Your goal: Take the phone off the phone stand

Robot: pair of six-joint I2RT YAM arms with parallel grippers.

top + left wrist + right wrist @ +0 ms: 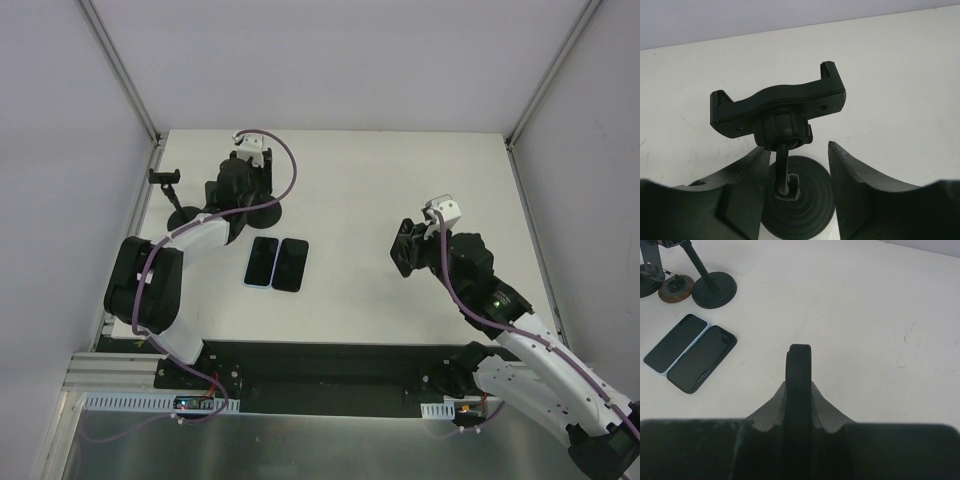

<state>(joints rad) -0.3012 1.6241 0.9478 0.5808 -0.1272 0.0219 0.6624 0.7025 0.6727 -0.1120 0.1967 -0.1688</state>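
Observation:
Two phones lie flat side by side on the white table: one in a light blue case (262, 261) (676, 342) and a black one (291, 265) (702, 359). A black phone stand (777, 102) with a round base (797, 205) stands in front of my left wrist camera; its clamp is empty. My left gripper (799, 150) (240, 188) is open, its fingers (740, 195) on either side of the stand's stem without touching it. My right gripper (799, 365) (405, 250) is closed on a dark phone, hovering at mid-right, far from the other phones.
A second empty stand (165, 180) stands at the back left near the table edge. The right wrist view shows several stand bases (715, 289), one of them brown (676, 287). White walls enclose the table on three sides.

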